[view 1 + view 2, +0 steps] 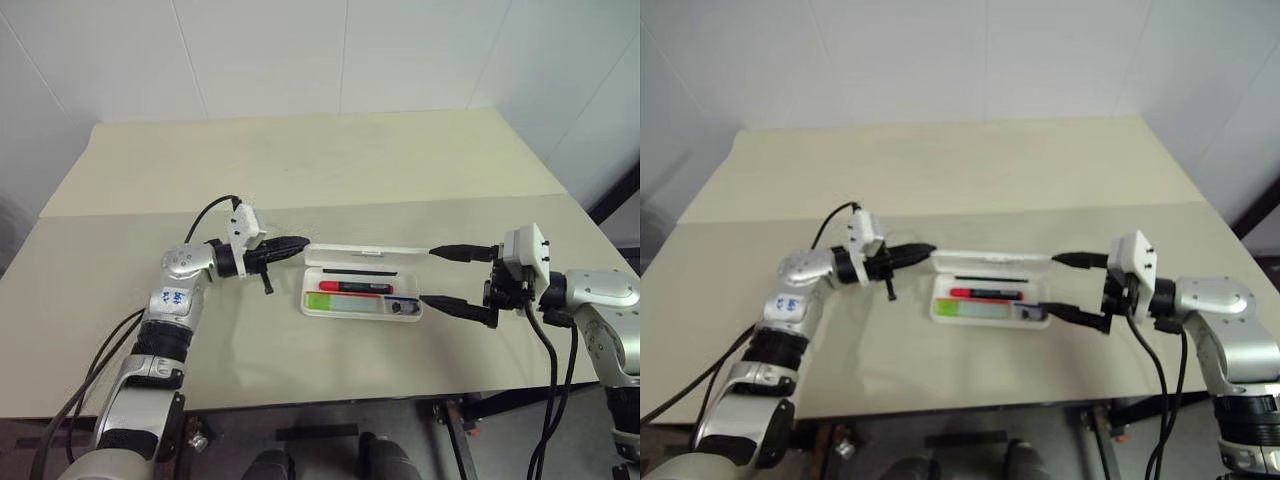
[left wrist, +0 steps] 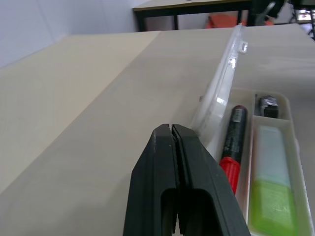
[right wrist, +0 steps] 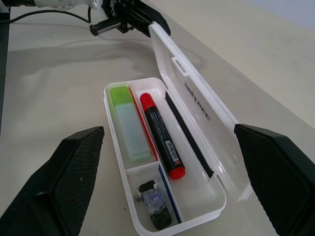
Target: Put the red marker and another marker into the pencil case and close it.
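Pencil case mid desk, lid propped half-open; thin hard white plastic, light, slick, prob slides if nudged (push lid's top edge, brace base). Red marker + green highlighter already inside, smooth rigid barrels. Left gripper fingers pressed together, empty, at lid's end. Right gripper jaws wide apart, straddling case's other end.

Open pencil case on table

Even bright light (soft shadows), sharp.
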Robot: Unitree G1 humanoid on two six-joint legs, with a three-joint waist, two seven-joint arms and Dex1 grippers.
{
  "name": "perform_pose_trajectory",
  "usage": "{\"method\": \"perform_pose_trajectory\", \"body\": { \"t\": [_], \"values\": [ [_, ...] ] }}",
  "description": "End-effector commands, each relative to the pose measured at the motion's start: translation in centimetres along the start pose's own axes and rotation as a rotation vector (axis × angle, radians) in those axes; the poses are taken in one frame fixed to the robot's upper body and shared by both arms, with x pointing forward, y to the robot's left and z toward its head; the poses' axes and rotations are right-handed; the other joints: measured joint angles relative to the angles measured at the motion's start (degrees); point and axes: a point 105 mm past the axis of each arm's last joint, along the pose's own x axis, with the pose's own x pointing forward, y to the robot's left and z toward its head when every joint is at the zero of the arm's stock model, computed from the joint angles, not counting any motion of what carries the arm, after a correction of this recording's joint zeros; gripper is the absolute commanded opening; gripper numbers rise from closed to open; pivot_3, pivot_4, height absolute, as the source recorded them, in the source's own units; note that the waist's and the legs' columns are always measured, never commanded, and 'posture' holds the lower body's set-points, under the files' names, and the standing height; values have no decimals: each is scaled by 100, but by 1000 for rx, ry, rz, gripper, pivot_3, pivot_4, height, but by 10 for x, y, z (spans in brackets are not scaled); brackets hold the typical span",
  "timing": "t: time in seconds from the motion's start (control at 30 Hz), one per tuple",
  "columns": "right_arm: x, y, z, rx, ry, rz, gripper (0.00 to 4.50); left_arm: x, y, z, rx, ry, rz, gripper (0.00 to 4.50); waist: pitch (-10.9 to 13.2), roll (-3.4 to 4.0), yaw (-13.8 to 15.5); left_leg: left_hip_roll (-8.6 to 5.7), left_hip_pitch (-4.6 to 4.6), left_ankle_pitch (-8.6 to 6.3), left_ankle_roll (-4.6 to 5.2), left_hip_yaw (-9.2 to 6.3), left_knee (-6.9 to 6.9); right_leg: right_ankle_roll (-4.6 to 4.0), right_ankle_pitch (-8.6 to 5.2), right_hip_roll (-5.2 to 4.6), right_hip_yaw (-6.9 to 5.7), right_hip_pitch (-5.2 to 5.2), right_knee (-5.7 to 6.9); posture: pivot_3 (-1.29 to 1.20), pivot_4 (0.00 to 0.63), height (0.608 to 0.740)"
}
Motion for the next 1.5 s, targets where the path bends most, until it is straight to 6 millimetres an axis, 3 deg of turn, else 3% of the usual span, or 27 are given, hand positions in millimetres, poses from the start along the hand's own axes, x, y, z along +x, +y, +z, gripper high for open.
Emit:
{"method": "perform_pose_trajectory", "body": {
  "t": [0.03, 0.3, 0.6, 0.9, 1.0, 1.33, 1.5],
  "values": [
    [-8, -2, 16, -55, -20, -21, 4500, -1, -12, 10, 61, -31, -83, 48, 0, 0, -1, 0, 0, 0, 1, 0, 0, 0, 0, 0, 0, 0, 1, 0, 150, 740],
    [-12, -4, 17, -56, -7, -32, 4500, 10, -47, -6, 78, 49, -237, 48, 0, 0, 0, 0, 1, -2, 4, 0, 3, 0, 0, 0, 3, 1, -5, 0, 150, 740],
    [-9, 0, 18, -55, -15, -47, 4500, 22, -54, -43, 44, 279, -214, 48, -1, -1, 5, 0, 3, -3, 6, -1, 19, 0, 0, 0, 5, 5, -4, 0, 150, 740],
    [-2, 7, 20, -44, -44, -50, 4500, 30, -63, -51, -44, 375, -239, 48, -4, -3, -2, -3, 48, -4, 9, -13, 31, 3, 7, 1, 4, 61, -11, 0, 150, 740],
    [-1, 6, 19, -43, -49, -50, 4500, 29, -66, -49, -59, 390, -258, 48, -4, -4, -6, -2, 85, -7, 13, -15, 25, 2, 6, 2, 3, 100, -22, 0, 150, 740],
    [5, 4, 17, -48, -68, -51, 4500, 43, -64, -42, -81, 380, -248, 48, -5, -5, -1, -2, 85, -9, 17, -17, 25, 2, 7, 1, 3, 103, -28, 0, 150, 740],
    [5, 0, 16, -52, -69, -51, 4500, 45, -51, -14, -172, 187, -160, 48, -3, -6, -6, -2, 81, -10, 17, -18, 25, 3, 7, 2, 3, 102, -32, 0, 150, 740]
  ]
}}
